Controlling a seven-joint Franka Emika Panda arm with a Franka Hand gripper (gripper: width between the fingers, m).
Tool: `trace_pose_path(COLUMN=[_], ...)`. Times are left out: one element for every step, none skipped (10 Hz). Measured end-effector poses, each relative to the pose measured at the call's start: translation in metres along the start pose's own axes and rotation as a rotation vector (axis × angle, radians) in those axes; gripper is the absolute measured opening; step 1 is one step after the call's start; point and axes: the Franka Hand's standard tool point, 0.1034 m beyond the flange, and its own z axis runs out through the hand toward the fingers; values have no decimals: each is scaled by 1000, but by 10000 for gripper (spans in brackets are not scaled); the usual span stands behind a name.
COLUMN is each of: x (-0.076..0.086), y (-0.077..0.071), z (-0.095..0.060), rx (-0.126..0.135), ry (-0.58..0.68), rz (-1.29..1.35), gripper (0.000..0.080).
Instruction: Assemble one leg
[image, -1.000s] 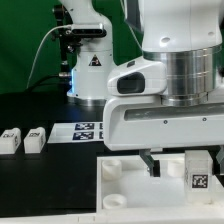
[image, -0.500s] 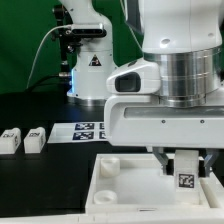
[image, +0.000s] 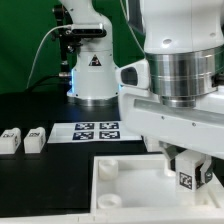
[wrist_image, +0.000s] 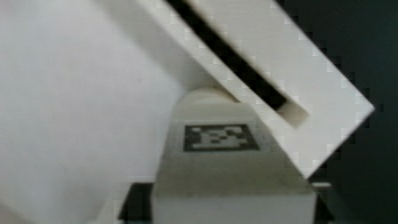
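Note:
My gripper (image: 187, 168) is shut on a leg (image: 186, 179), a small white block with a black-and-white marker on its face. It holds the leg standing in the near right corner of the large white square panel (image: 128, 190). In the wrist view the leg (wrist_image: 222, 138) fills the space between the dark fingers (wrist_image: 141, 203), with the panel's raised rim (wrist_image: 267, 70) running slantwise beyond it. Two more legs (image: 10, 140) (image: 35, 139) lie on the black table at the exterior view's left.
The marker board (image: 97, 131) lies flat on the table behind the panel. The robot's white base (image: 92, 75) stands at the back. Round corner sockets (image: 108, 166) show on the panel's left side.
The gripper has barely moved over the panel. The two loose legs have not moved.

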Motion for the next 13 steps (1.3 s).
trace_pose_path(x=[-3, -4, -3, -2, -1, -1, 2, 2, 2, 1, 1, 0, -6], y=[0, 1, 1, 2, 2, 2, 4, 4, 4, 4, 4, 4, 5], z=[1, 1, 0, 0, 0, 0, -1, -1, 0, 0, 0, 0, 0], rx=[30, 53, 58, 61, 62, 63, 71, 72, 70, 70, 70, 75, 90], ry=[7, 19, 7, -10, -21, -25, -23, -22, -22, -22, -22, -22, -17], rz=[176, 363, 477, 582, 642, 709, 736, 728, 726, 726, 725, 722, 712], gripper=[290, 290, 291, 291, 291, 291, 291, 293, 293, 473, 473, 608, 637])
